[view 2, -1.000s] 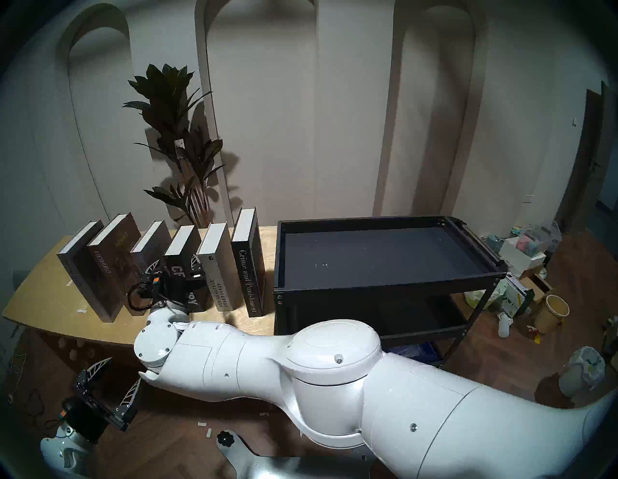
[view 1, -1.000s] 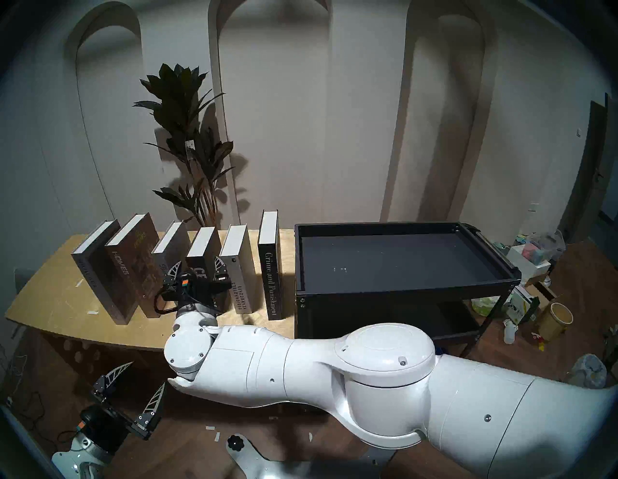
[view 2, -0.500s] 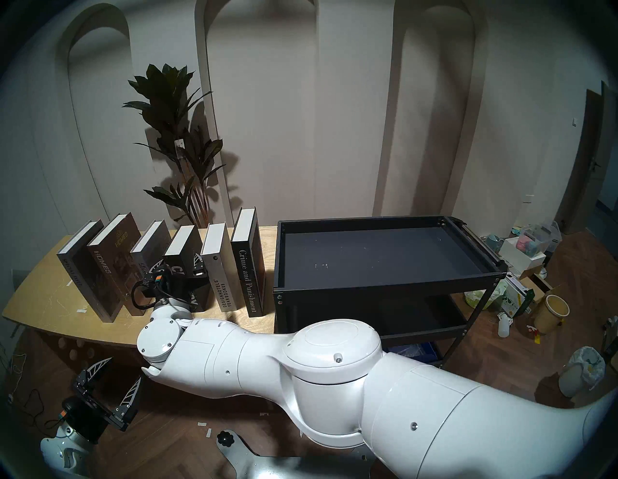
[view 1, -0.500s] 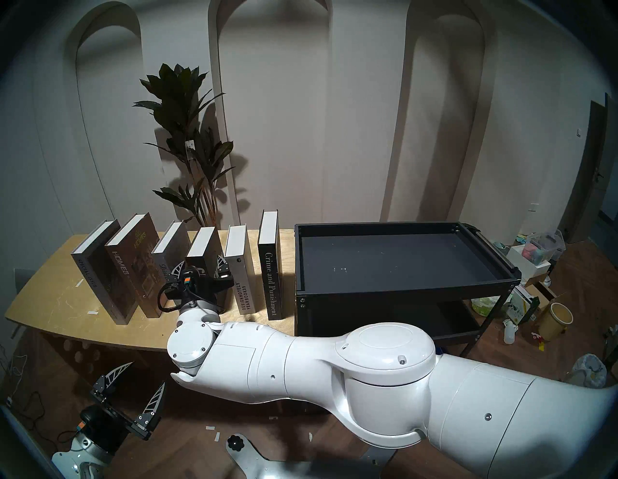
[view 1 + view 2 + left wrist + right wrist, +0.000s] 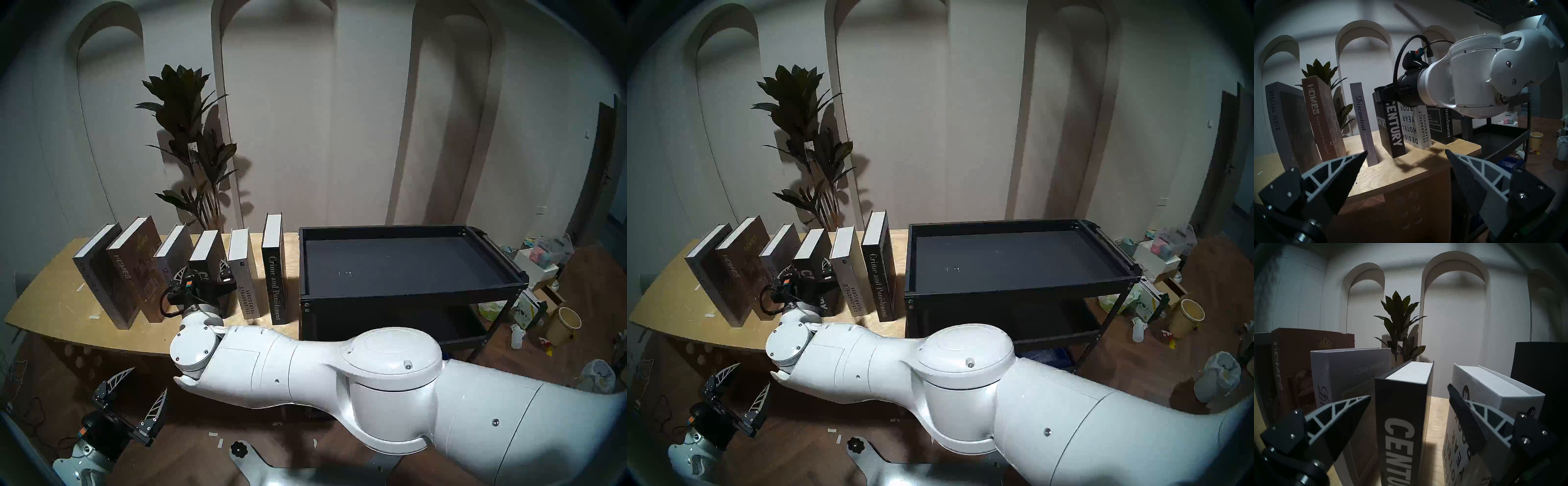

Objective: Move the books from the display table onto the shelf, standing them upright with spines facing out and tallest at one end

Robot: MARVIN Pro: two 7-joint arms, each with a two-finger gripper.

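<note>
Design Hotels book shifted slightly right | Century book [image 5: 1403,421] upright, spine toward right gripper [image 5: 1409,393] | fingers [image 5: 1349,411] apart astride it

Books: grey Special Issue [image 5: 91,271], brown Homes [image 5: 130,268], grey Discontent [image 5: 1363,122], black Century [image 5: 1403,421] w/ white lettering, white Design Hotels [image 5: 245,278], black Crime and Punishment [image 5: 274,271]. Table [image 5: 51,298] light plywood. Shelf [image 5: 407,295] black.

Spines reading SPECIAL ISSUE [image 5: 1274,110], HOMES [image 5: 1313,100], Discontent [image 5: 1361,115], CENTURY [image 5: 1394,125], DESIGNHOTELS YEARBOOK09 [image 5: 1424,129], Crime and Punishment [image 5: 275,288]
</note>
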